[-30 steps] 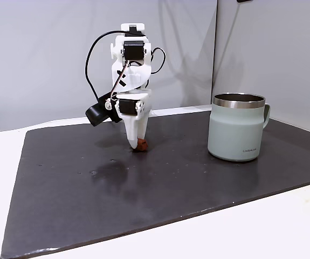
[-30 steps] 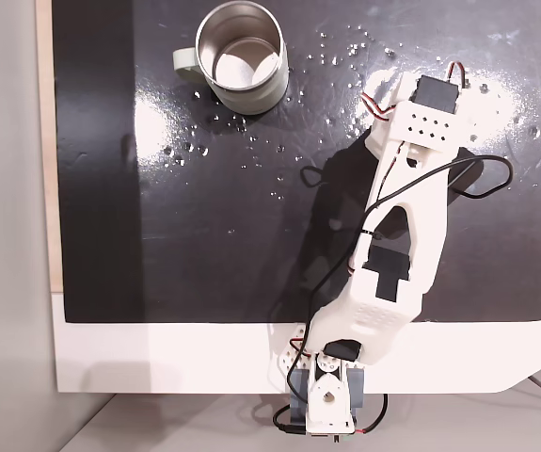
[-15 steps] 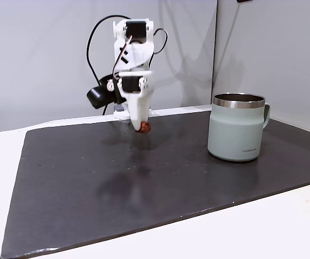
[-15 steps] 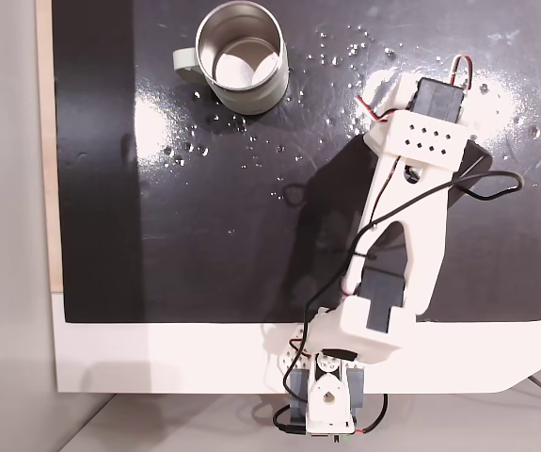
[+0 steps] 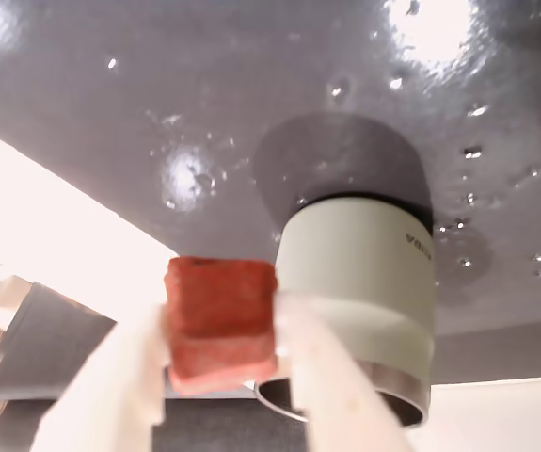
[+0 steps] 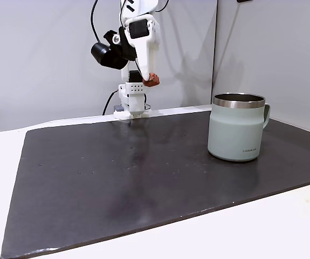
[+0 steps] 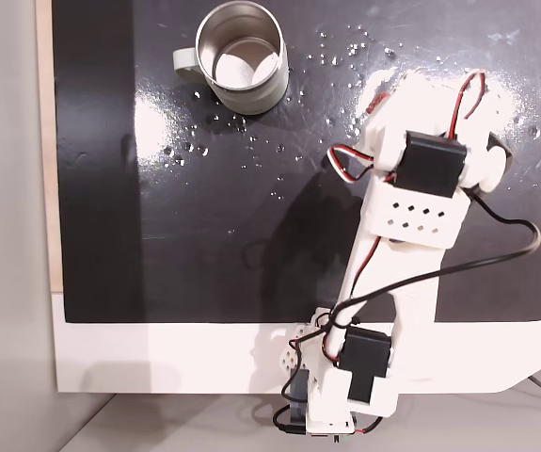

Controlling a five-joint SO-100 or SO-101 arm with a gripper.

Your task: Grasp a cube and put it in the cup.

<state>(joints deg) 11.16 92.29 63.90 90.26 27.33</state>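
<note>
gripper [image 5: 221,377]: clamped on cube, both white fingers [image 5: 119,377] pressed to its sides in wrist view; no gap seen.
cube [image 5: 221,320]: rust-red, held at fingertips, clear of mat. In side fixed view it sits at gripper tip [image 6: 151,81], high above mat, well out from arm base at far edge.
cup [image 5: 364,282]: sage-green mug w/ steel rim, upright on dark mat [image 6: 144,178]. Side fixed view: cup [image 6: 236,128] stands to right of gripper, well apart, handle facing right. Top-down fixed view: cup [image 7: 242,58] at upper left of mat, mouth open, inside looks empty.
key relation: cube is above rim height but offset sideways from cup mouth. Side fixed view: cup lies right of and below cube. Top-down: cup lies up-left of wrist [image 7: 421,188]. Wrist view: cup body ahead of fingers, rim partly behind right finger, so cup is roughly on gripper's heading.
step (judged): lift done, carry to cup in hand; release not yet done.
next needs (judged): swing over until cube is centred above rim, then part fingers.
risk (judged): cube tiny vs. mouth, margin wide; early release drops it on mat.
</note>
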